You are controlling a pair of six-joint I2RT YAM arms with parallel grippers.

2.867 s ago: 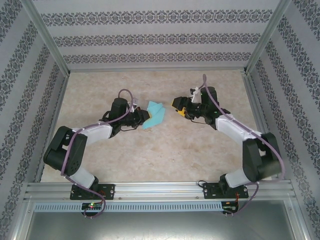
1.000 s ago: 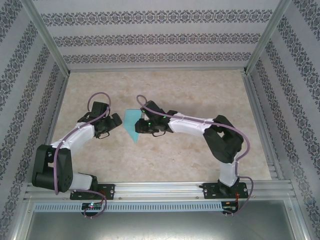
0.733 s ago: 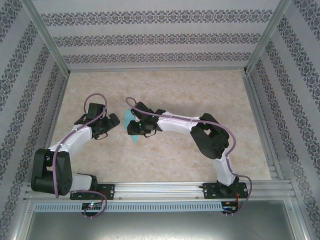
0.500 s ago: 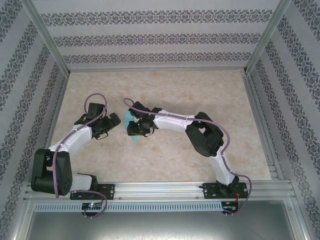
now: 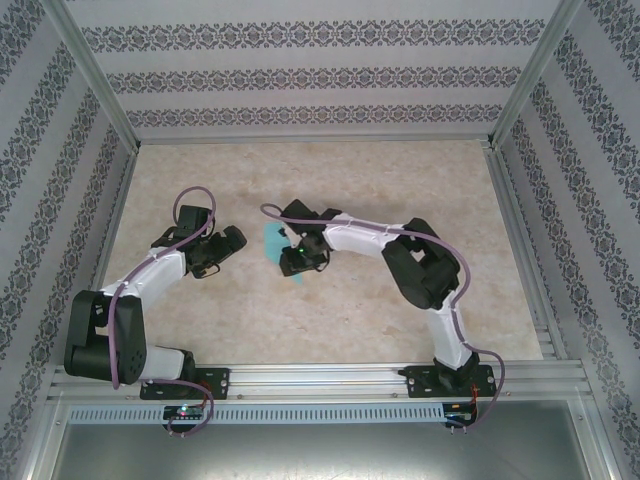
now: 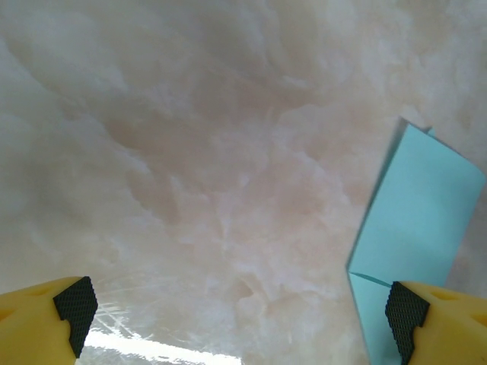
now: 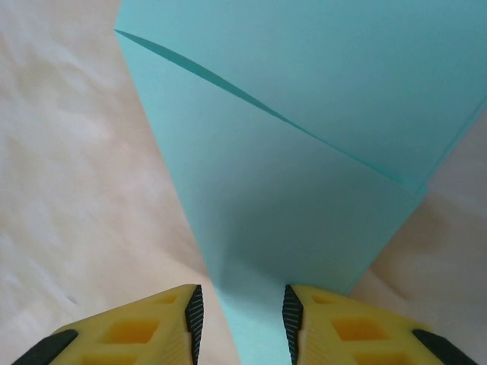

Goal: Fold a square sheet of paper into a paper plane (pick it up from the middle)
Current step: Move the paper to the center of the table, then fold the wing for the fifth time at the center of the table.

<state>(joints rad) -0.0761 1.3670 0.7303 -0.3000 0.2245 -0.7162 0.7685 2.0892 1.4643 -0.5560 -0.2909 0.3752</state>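
**Top external:** A marbled beige counter (image 5: 400, 190) sits inside walls (image 5: 300, 80) papered in patterned stripes. A metal rail (image 5: 320, 378) runs along its near edge. The left fingers (image 5: 232, 240) and the right fingers (image 5: 293, 262) face each other left of centre. The turquoise paper (image 5: 270, 240) lies flat on the counter between them. Part of it is under the right fingers and it is just clear of the left ones. Bare counter stretches beyond both sets of fingers to the far wall and off to the right.

**Left wrist:** The left fingers are spread wide with bare counter and a strip of the paper showing between the pads, so they hold nothing. The folded paper lies ahead of the right-hand pad. Its straight folded edge runs away from that pad and its near corner slips behind it.

**Right wrist:** The right fingers stand a narrow gap apart. The paper's tapering end runs through that gap, flat on the counter, with the pads either side of it rather than pinching it. Ahead of the pads the paper widens, and a raised flap edge crosses it diagonally. Bare counter flanks it on both sides.
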